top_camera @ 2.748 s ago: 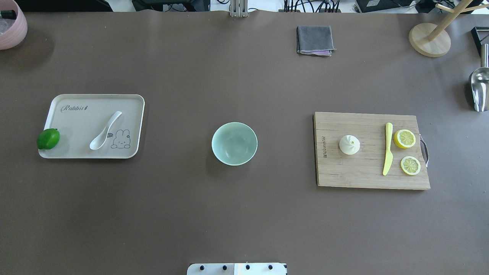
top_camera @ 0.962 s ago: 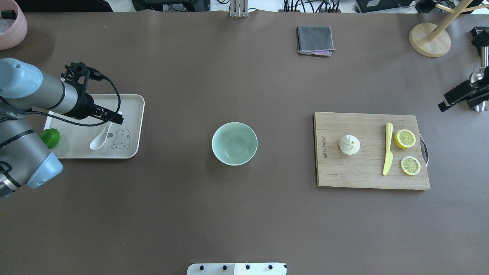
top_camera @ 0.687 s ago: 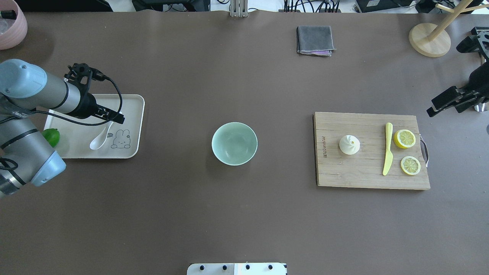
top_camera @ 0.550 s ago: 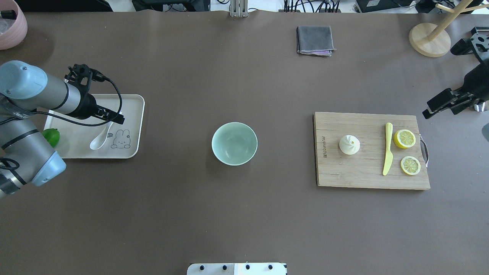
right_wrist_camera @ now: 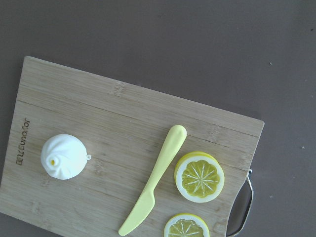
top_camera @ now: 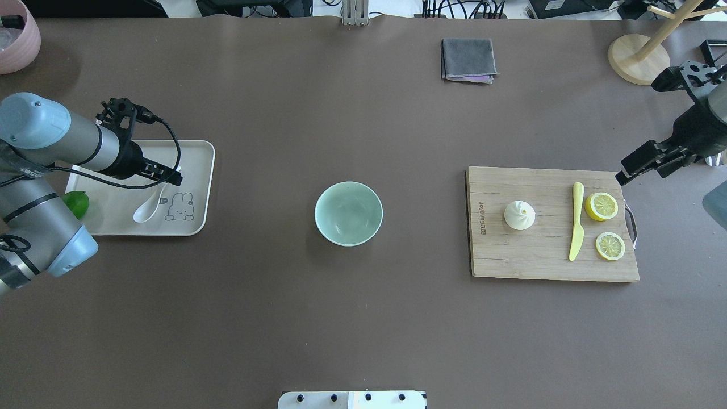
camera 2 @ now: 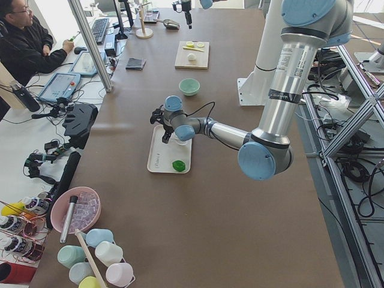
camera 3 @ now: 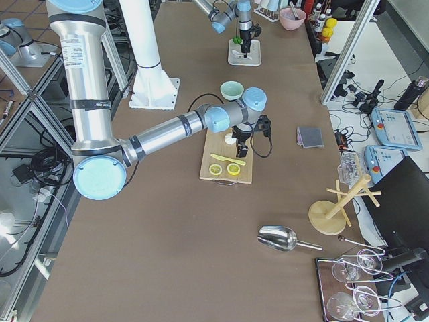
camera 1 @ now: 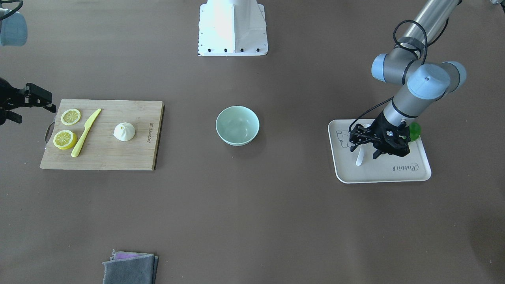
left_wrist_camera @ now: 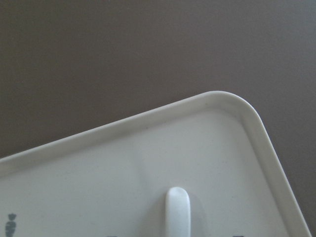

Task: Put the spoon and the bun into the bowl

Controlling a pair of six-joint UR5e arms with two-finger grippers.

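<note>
Spoon [top_camera: 149, 207], glossy, stiff, likely slippery: open left gripper [top_camera: 173, 178] is straddling its handle, the narrowest hold; right gripper [top_camera: 639, 169] is hanging open.

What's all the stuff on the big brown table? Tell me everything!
bowl: 1, mint green, middle
tray: 1, beige, robot's left side
spoon: 1, white, on the tray
lime: 1, green, at the tray's edge
board: 1, wooden, robot's right side
bun: 1, cream, on the board
knife: 1, yellow-green, on the board
lemon halves: 2, yellow, on the board beside the knife
cloth: 1, grey, far side
pink bowl: 1, pink, far left corner
stand: 1, wooden, far right corner
scoop: 1, silver, right end
cups: several, pastel, left end
left end effector: 1, black, open over the spoon's handle
right end effector: 1, black, open, in the air near the board's corner
</note>
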